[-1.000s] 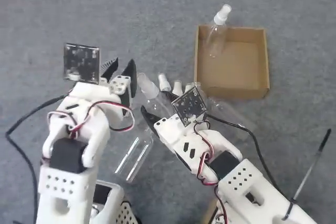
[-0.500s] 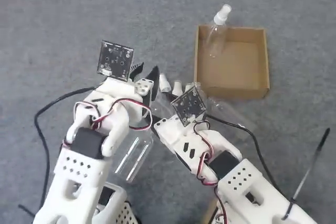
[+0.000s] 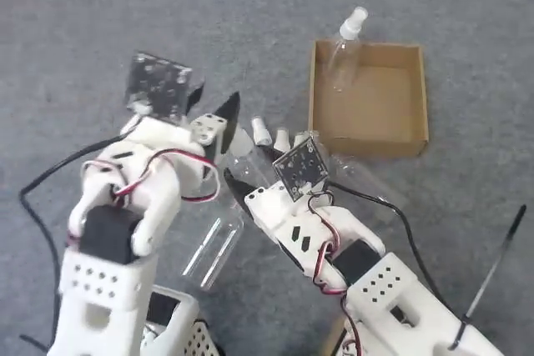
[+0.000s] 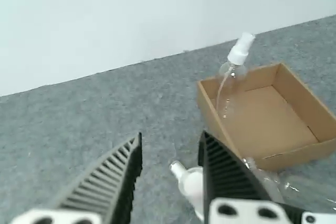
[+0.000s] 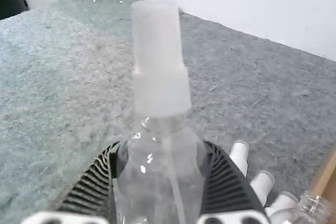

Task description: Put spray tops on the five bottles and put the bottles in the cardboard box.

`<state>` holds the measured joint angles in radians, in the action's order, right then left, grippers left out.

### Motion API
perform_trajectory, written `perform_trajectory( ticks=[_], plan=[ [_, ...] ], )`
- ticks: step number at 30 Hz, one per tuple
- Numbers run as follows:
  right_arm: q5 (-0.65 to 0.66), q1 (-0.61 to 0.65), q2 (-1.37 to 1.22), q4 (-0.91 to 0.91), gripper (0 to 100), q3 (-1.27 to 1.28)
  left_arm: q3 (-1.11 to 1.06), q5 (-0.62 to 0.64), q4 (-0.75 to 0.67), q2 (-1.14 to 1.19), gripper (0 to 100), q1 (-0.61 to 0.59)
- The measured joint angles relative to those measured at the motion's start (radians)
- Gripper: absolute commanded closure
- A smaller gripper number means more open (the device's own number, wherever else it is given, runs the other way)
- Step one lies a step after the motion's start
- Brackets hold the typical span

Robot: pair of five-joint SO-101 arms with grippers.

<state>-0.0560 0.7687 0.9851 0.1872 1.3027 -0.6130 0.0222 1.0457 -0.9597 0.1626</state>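
My right gripper (image 5: 160,182) is shut on a clear bottle (image 5: 160,169) with a white spray top (image 5: 157,61) on it; in the high view that bottle (image 3: 242,152) lies between the two arms. My left gripper (image 4: 170,150) hangs open just above and left of it (image 3: 215,114), holding nothing. Three loose spray tops (image 3: 282,137) lie side by side by the cardboard box (image 3: 413,97). One capped bottle (image 3: 344,52) leans in the box's far left corner (image 4: 231,72).
Clear topless bottles lie on the grey carpet: one by the arm bases (image 3: 219,243) and two in front of the box (image 3: 367,179). A black cable (image 3: 492,273) runs at the right. Open carpet stretches to the far left.
The left arm swung right toward the held bottle, then drew back left and rose a little, its fingers staying open. The right arm and its bottle have not moved.
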Motion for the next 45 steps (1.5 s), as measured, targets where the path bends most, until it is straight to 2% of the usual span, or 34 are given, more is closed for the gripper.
perform_trajectory(
  ticks=[6, 9, 20, 32, 37, 41, 45],
  plan=[
    [0.0, 0.0, 0.0, 0.0, 99.3, 0.0, -0.04, 0.0, 0.012, -0.029, 88, -0.172],
    [0.0, 0.0, 0.0, 0.0, 99.3, 0.0, -0.104, 0.0, 0.012, -0.029, 88, -0.196],
    [-0.003, -0.006, 0.0, 0.0, 99.3, 0.0, -0.189, -0.002, -0.011, -0.031, 88, -0.031],
    [-0.003, -0.002, 0.0, 0.0, 99.3, 0.0, -0.189, -0.002, -0.008, -0.04, 88, -0.091],
    [-0.003, -0.002, 0.0, 0.0, 99.3, 0.0, -0.278, 0.037, 0.012, -0.227, 88, -0.126],
    [-0.003, -0.002, 0.0, 0.0, 99.3, 0.0, -0.439, -0.002, 0.012, -0.397, 88, -0.071],
    [-0.003, -0.002, 0.0, 0.0, 99.3, 0.0, -0.575, -0.015, -0.008, -0.474, 88, -0.031]
  ],
)
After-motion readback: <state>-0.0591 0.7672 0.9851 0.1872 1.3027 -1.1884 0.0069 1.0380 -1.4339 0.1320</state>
